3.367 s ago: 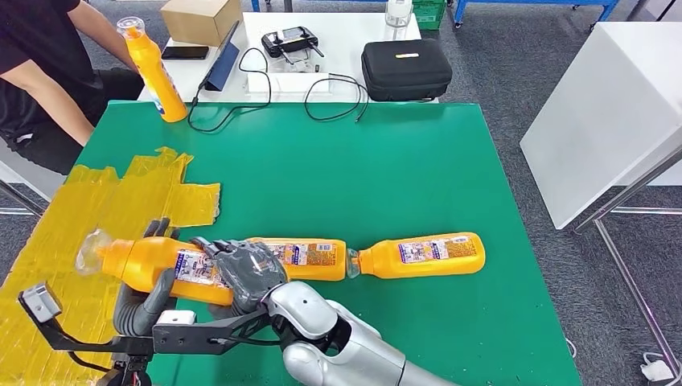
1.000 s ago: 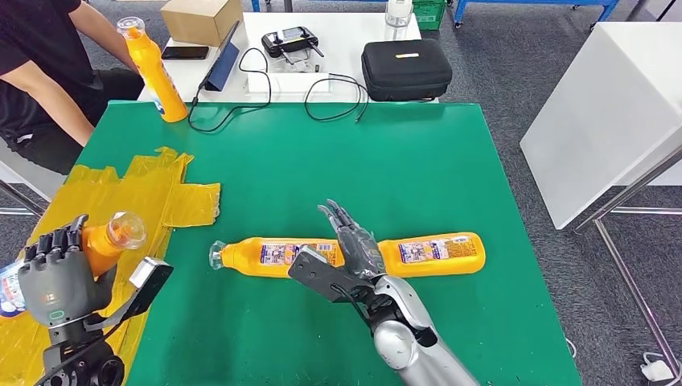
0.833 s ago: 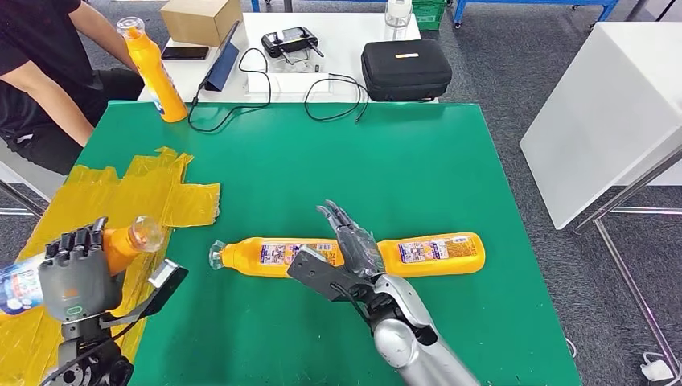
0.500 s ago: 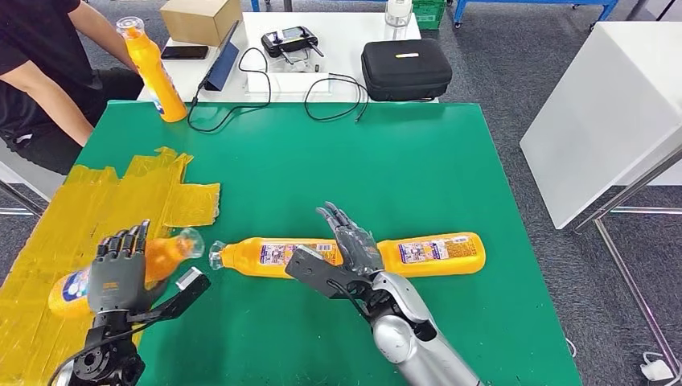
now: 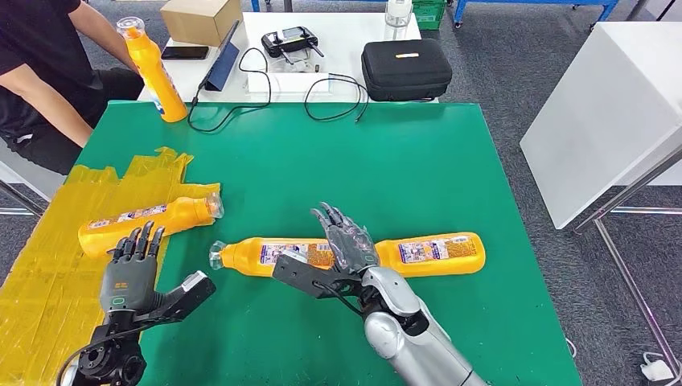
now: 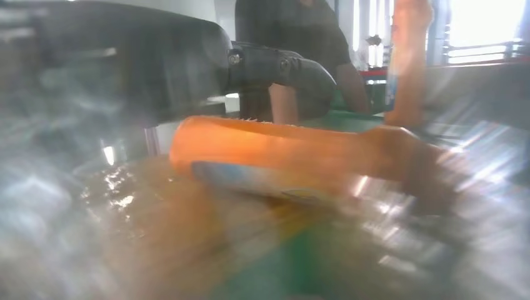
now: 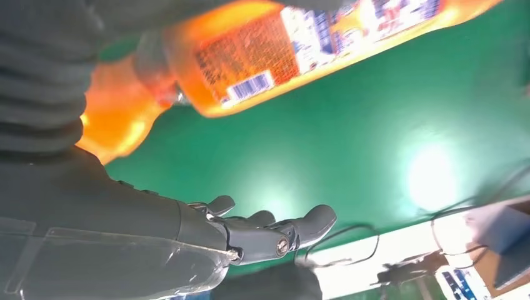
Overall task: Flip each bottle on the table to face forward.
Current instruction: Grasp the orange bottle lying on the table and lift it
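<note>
Three orange bottles lie on their sides on the green desk [image 5: 450,161], set out for turning label-forward. Taking the middle bottle [image 5: 269,256] as landmark: the right bottle [image 5: 434,252] lies in line with it, its neck meeting the middle bottle's base, both long axes running across the desk with caps pointing left. The left bottle [image 5: 149,219] rests on yellow tape [image 5: 48,249], slightly tilted, cap toward the middle bottle. The left hand [image 5: 130,269], released with fingers spread, sits just short of it. The right hand [image 5: 344,240], likewise empty and spread, hovers over the junction, apparently poised for the next grasp.
</note>
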